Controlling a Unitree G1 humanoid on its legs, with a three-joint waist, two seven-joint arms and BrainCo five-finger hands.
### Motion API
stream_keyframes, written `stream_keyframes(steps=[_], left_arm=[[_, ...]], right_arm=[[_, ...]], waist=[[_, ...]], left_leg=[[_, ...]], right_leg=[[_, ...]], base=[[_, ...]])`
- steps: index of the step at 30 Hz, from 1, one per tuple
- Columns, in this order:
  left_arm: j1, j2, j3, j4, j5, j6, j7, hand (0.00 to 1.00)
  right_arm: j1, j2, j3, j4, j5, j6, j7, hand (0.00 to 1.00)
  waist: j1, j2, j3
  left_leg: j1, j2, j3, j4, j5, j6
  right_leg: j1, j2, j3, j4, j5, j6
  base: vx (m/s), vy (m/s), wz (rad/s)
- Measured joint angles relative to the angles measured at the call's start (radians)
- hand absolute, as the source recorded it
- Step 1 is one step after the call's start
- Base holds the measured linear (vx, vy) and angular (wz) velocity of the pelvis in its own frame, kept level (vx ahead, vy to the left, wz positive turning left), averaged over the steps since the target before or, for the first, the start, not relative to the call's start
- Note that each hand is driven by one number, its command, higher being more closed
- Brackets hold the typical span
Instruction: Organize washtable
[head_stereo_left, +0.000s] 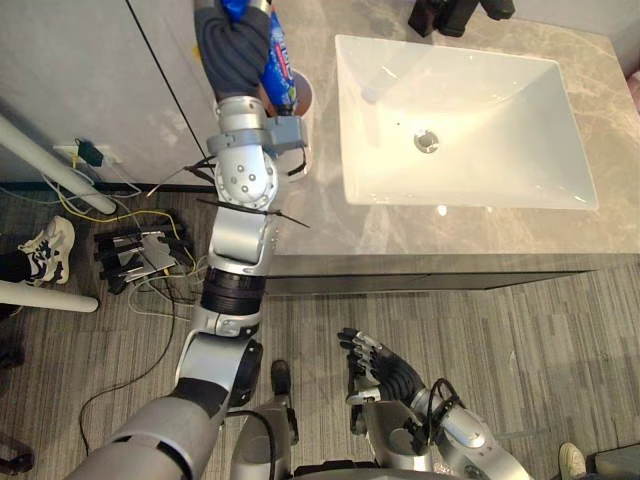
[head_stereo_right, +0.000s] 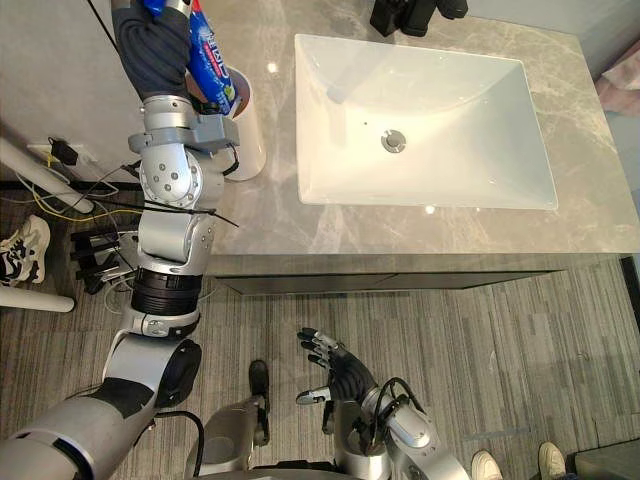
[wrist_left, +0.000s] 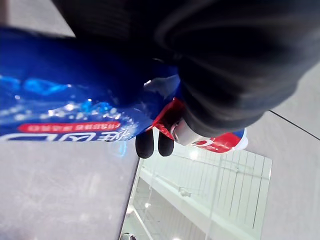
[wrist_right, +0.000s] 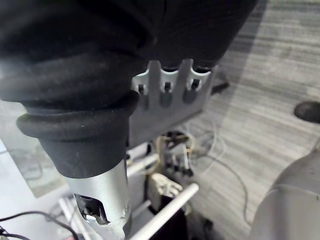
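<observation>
My left hand (head_stereo_left: 236, 45) is raised over the left end of the grey stone washtable (head_stereo_left: 400, 228), half open around a blue toothpaste tube (head_stereo_left: 280, 62) with red and white print. In the left wrist view the dark fingertips (wrist_left: 150, 145) curl round the tube (wrist_left: 60, 100). Directly below the tube stands a white cup (head_stereo_right: 246, 130), left of the white rectangular sink (head_stereo_left: 500, 110). My right hand (head_stereo_left: 375, 360) hangs low over the floor in front of the washtable, fingers relaxed and holding nothing.
Dark objects (head_stereo_left: 450, 14) stand at the back edge of the counter behind the sink. On the floor to the left lie a shoe (head_stereo_left: 48, 248), cables and a dark device (head_stereo_left: 135, 255). A person's shoes (head_stereo_right: 520, 464) show at the lower right.
</observation>
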Motion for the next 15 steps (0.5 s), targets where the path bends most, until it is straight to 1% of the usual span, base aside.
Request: stream_keyframes(steps=[7, 11, 15], left_arm=[[0.001, -0.009, 0.000, -0.018, 0.000, -0.009, 0.000, 0.00], [0.002, -0.019, -0.001, -0.032, 0.000, -0.021, -0.002, 0.00], [0.015, -0.020, -0.008, -0.036, 0.000, -0.029, -0.003, 0.00]], right_arm=[[0.000, -0.001, 0.001, -0.009, 0.001, 0.000, 0.000, 0.00], [-0.006, -0.002, 0.007, -0.026, 0.011, 0.000, 0.000, 0.00], [-0.026, -0.001, 0.021, -0.026, 0.012, 0.000, 0.002, 0.00]], waist=[[-0.001, 0.001, 0.000], [-0.001, 0.002, -0.001], [-0.003, 0.008, -0.003]], left_leg=[[0.002, 0.001, -0.002, -0.001, 0.000, 0.000], [0.004, 0.001, -0.003, -0.006, 0.000, 0.001], [0.007, 0.000, -0.002, -0.021, 0.009, 0.007]], right_leg=[[0.000, 0.001, -0.001, 0.005, 0.000, 0.000], [-0.004, 0.002, -0.002, 0.011, 0.000, 0.000], [-0.009, 0.001, -0.002, 0.011, 0.000, 0.000]], base=[[0.00, 0.000, 0.00], [0.00, 0.000, 0.00], [0.00, 0.000, 0.00]])
